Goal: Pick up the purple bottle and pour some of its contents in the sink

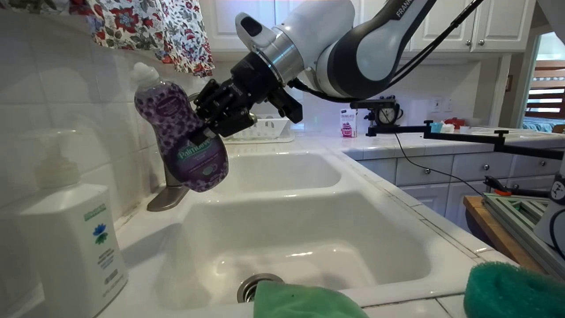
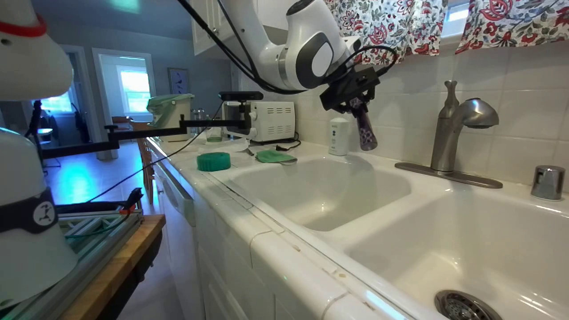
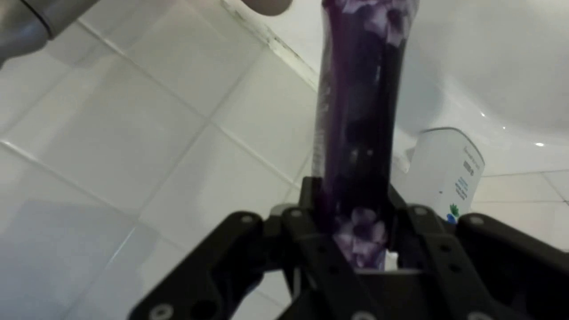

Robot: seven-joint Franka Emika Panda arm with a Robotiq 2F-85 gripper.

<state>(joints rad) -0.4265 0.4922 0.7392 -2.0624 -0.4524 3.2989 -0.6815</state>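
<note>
The purple bottle (image 1: 170, 128) is flower-patterned; the end effector (image 3: 352, 195), black; the sink (image 1: 309, 214), white; the curtain (image 1: 183, 33), red-flowered.

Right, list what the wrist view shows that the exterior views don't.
Only the wrist view clearly shows both fingers of the black claw flanking the curvy purple plastic bottle. Only the exterior views show the red-flowered fabric curtain, flat green cloth and thick teal sponge. All share the claw, purple bottle, white plastic pump bottle and white tiled wall.
</note>
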